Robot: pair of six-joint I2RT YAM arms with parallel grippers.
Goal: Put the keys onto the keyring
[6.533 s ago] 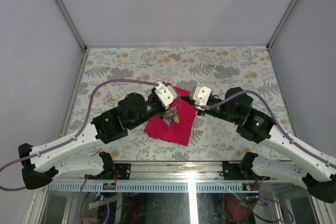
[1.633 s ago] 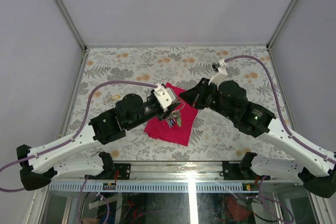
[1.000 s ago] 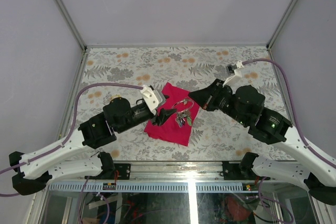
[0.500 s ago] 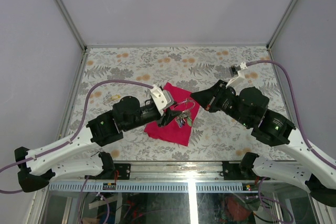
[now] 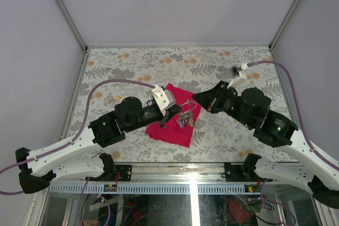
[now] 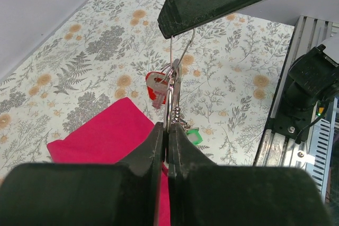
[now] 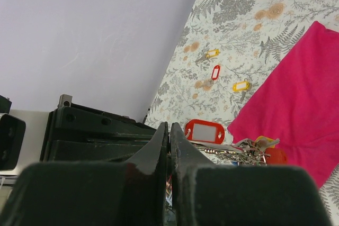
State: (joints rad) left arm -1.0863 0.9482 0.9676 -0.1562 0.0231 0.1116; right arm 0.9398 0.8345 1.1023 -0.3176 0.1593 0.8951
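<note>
Table [image 5: 159, 62] with a grey and orange floral print, plain lavender walls [image 5: 175, 3] around it. A flat, matte magenta cloth [image 5: 172, 129], roughly square, lies mid-table.

The left gripper [image 5: 174, 110] is clamped tight on the keyring [image 5: 184, 118], pinching its thin silver wire. The bunch hangs under the wire, over the cloth's right edge. The right gripper [image 5: 195, 97] is also closed, its black wedge-shaped tip meeting the top of the same wire loop.

Left wrist view:
- Its fingers [image 6: 148, 152] are pressed together on the ring, and the wire runs up to the other arm's tip.
- A red piece [image 6: 157, 86] and a green tag [image 6: 194, 137] dangle from it.
- A small coil sits on the wire.
- Overhead, all this is just a jumble.

Right wrist view:
- The fingers are almost touching.
- A rectangular red tag [image 7: 205, 130] with a clear window and tangled metal sit just beyond them.
- Only this view shows the keys [image 7: 215, 72] clearly: three small ones with yellow and red tags. They lie loose on the print, apart from the cloth.
</note>
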